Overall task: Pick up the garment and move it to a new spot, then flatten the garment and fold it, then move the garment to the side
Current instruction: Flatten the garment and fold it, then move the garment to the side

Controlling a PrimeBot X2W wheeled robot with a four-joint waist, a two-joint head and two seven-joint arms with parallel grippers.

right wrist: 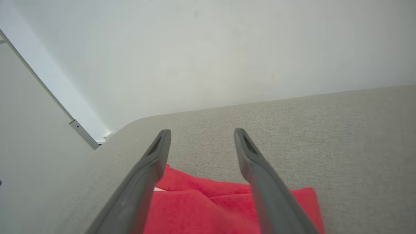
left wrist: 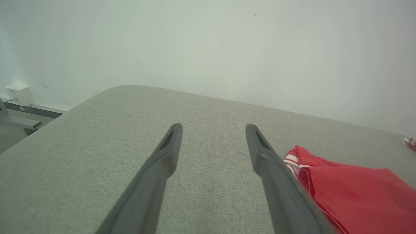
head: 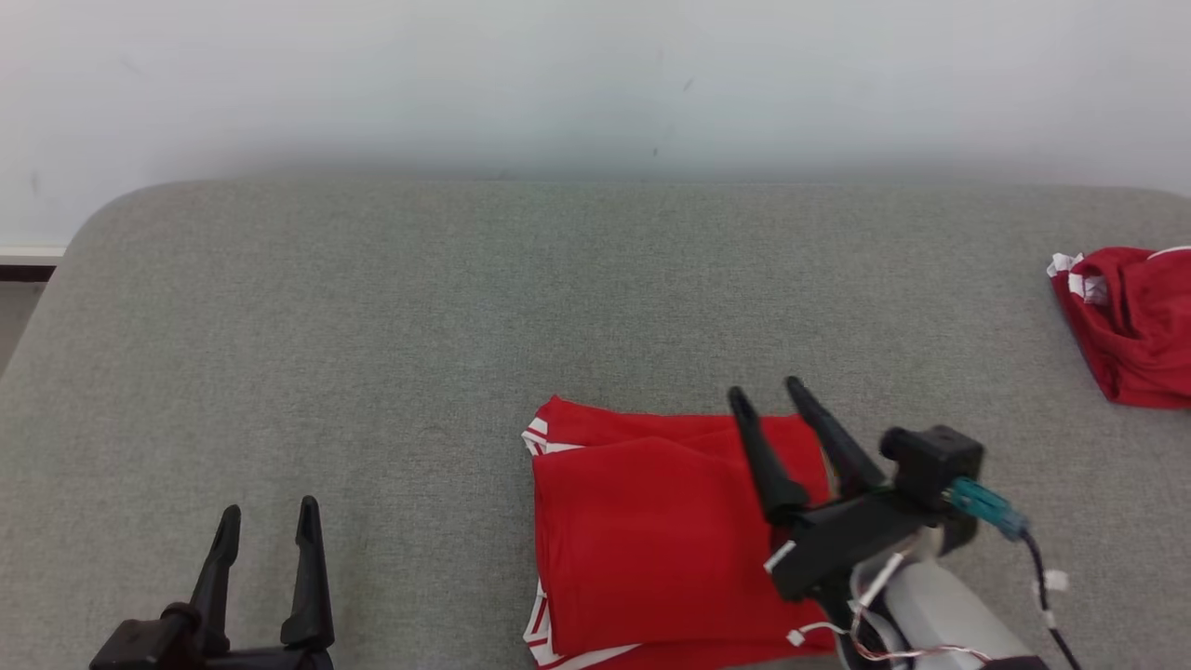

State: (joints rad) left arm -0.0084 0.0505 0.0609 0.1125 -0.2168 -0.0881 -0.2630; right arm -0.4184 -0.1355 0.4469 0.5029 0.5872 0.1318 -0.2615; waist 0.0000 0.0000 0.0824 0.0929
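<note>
Right hand (head: 767, 390): I am seeing its two dark fingers standing apart, with nothing between them. It is hovering over the right part of the folded garment (head: 642, 530), fingers pointing away from the robot and a little to the left, with the tips reaching about the garment's far edge. The fingers are not touching the cloth. In the right wrist view the tips are lying over bare grey fabric just past that far edge, and the red cloth is showing between and under the fingers. A cable with a teal plug (head: 982, 502) is hanging from the right wrist.

Left hand (head: 270, 507): I am reading its fingers as apart too, gripping nothing. It is sitting at the lower left of the head view, over bare desk (head: 372, 326), well apart from the garment. In the left wrist view the garment's far-left corner, with its white stripes, is showing just beside the right-side finger.

Garment: red with white striped trim, lying folded into a rough rectangle, flat on the grey fabric-covered desk, near the robot's edge and a little right of centre. One layer is overlapping another along the far edge.

Further out: a second red garment (head: 1130, 321) with white trim is lying bunched at the desk's right edge, well apart from the folded one. A pale wall (head: 595, 84) is running behind the desk. In the left wrist view a small white box (left wrist: 18, 94) is sitting low on that wall, off the desk's rounded corner.
</note>
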